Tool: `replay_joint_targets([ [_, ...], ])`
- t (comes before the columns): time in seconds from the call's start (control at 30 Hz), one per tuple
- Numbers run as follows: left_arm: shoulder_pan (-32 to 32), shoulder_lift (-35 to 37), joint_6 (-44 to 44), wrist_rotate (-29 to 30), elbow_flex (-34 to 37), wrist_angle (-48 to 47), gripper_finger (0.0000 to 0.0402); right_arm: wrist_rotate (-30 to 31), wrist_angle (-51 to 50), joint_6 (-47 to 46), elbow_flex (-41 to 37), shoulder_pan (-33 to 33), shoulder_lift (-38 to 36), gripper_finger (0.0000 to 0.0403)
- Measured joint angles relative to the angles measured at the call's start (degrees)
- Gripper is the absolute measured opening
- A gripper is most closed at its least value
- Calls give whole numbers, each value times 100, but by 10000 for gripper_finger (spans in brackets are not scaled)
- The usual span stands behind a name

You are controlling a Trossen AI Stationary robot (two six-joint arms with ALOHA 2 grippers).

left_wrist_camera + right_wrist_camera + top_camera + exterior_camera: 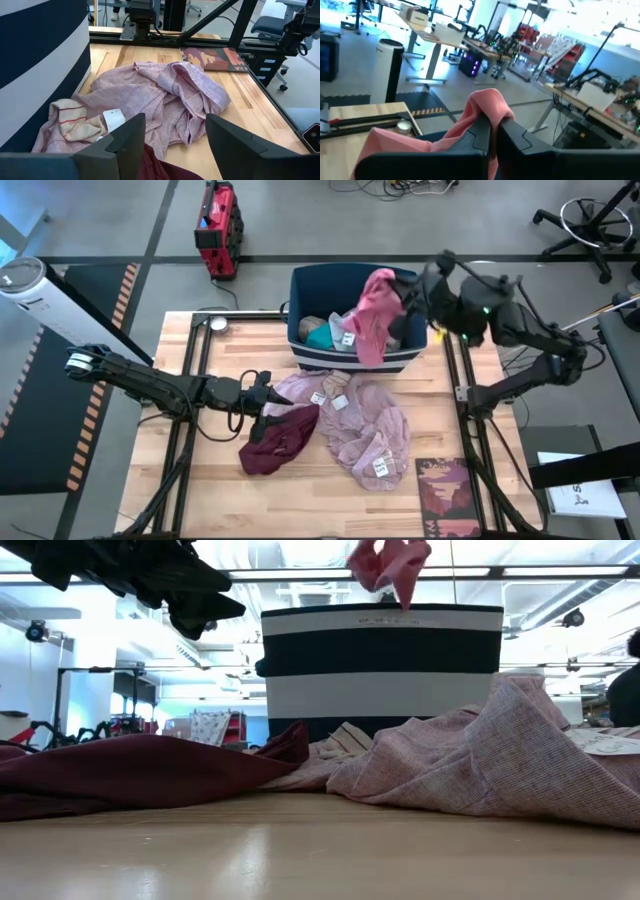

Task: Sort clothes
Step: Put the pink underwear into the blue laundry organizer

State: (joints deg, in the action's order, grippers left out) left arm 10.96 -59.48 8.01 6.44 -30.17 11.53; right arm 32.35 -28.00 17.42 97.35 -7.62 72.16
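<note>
Right gripper [405, 298]: we find its fingers clamped on a coral pink garment [370, 315], soft and draped, which hangs over the rim of the bin.

Left gripper [262, 392]: we note the fingers spread apart and holding nothing, well above the wooden table [200, 480] at the edge of a crumpled maroon garment [280, 438].

Mauve-pink garment [365, 425]: thin woven cloth with white tags, heaped beside the maroon one in front of the bin.

Bin [310, 352]: dark blue, rectangular, white stripe; we see teal and grey cloth inside.
</note>
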Motion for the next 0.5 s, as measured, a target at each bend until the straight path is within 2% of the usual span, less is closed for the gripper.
replay_joint_targets([
  [0.23, 18, 0, 16, -2, 0, 1, 186, -823, -333, -347, -4, -978, 478, 0],
  [0.37, 39, 0, 20, -4, -2, -2, 182, -1370, -818, -662, -14, -1264, 865, 0],
  [0.5, 38, 0, 20, -4, -2, -7, 181, -1510, -1318, -699, -112, -1435, 1293, 0],
])
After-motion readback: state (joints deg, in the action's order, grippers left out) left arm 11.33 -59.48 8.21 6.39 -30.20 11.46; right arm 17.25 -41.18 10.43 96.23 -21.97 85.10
